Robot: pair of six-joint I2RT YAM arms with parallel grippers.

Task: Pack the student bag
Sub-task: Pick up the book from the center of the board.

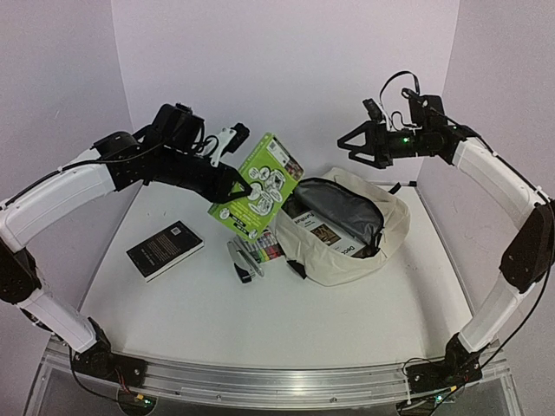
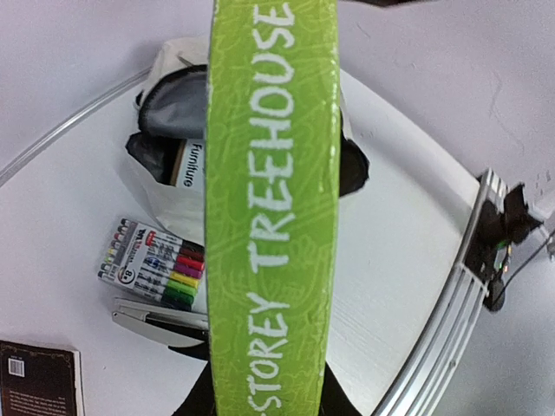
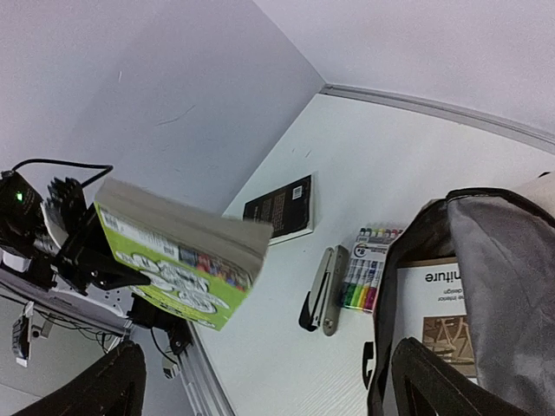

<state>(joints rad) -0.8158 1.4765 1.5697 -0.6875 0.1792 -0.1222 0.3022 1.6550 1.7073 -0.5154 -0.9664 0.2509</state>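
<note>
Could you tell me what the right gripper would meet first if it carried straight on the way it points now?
Probably the green book in the left gripper: the open right gripper aims towards it. Depth is unclear, so it could clip the book.

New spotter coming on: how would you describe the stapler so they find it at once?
Start at the cream student bag lying open right of centre, seen from above. Just left of its mouth lies a pack of coloured markers, and the stapler lies alongside that pack's left edge. It is the only slim silver-and-black metal piece, unlike the broad flat black book farther left.
</note>
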